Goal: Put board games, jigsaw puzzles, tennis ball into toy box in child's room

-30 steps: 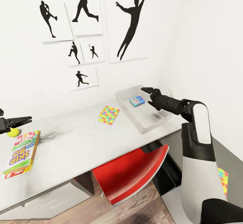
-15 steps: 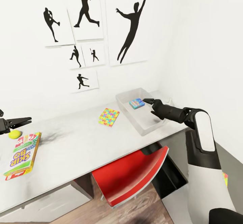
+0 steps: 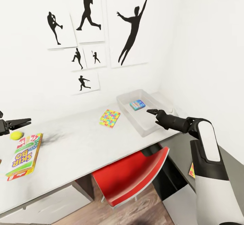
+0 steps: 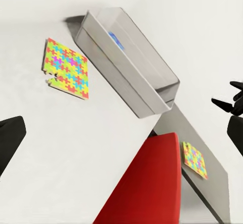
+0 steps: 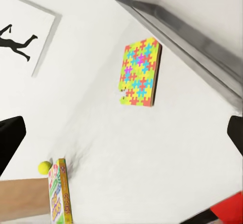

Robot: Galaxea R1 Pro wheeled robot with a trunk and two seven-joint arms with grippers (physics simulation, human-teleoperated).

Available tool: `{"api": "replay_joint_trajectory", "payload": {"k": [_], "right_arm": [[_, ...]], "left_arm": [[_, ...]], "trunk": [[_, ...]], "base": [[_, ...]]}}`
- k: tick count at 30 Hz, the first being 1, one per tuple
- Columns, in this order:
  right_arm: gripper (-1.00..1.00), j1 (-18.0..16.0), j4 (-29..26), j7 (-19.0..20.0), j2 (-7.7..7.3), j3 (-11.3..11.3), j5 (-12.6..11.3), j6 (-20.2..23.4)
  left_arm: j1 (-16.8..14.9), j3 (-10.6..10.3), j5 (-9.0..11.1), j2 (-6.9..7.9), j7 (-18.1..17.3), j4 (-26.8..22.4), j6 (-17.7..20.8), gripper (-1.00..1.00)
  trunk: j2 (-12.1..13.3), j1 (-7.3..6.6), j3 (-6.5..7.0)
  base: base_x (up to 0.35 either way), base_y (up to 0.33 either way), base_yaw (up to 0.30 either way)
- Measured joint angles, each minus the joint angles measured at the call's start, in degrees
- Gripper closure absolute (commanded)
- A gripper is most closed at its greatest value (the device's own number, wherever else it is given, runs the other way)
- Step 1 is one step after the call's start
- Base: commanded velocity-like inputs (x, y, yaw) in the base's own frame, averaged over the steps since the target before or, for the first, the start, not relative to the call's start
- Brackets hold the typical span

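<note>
Right gripper (image 3: 151, 111) hovers empty, fingers parted, over the near rim of the toy box (image 3: 146, 127), blue board game (image 3: 137, 104) inside. Left gripper (image 3: 21, 121), open too, hangs above the tennis ball (image 3: 16, 135) beside the SKIP BO box (image 3: 23, 155). Jigsaw puzzle (image 3: 109, 118) lies mid-table (image 3: 78, 147).
</note>
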Motion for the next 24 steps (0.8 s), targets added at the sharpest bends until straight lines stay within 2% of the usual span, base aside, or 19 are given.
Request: {"api": "replay_joint_trajectory", "payload": {"k": [6,24], "right_arm": [[-1.00,0.3,0.0,0.0,-0.07,0.0,-0.1,0.1],[-1.00,1.0,0.0,0.2,-0.08,0.0,0.0,0.0]], "left_arm": [[0.0,0.0,-0.2,-0.05,0.0,0.0,0.0,-1.00],[0.1,-0.1,-0.4,-0.05,0.0,0.1,-0.2,-1.00]], "trunk": [[0.0,-0.01,0.01],[0.0,0.00,0.11]], "base": [[-0.102,0.067,-0.206],[-0.111,0.092,-0.280]]}}
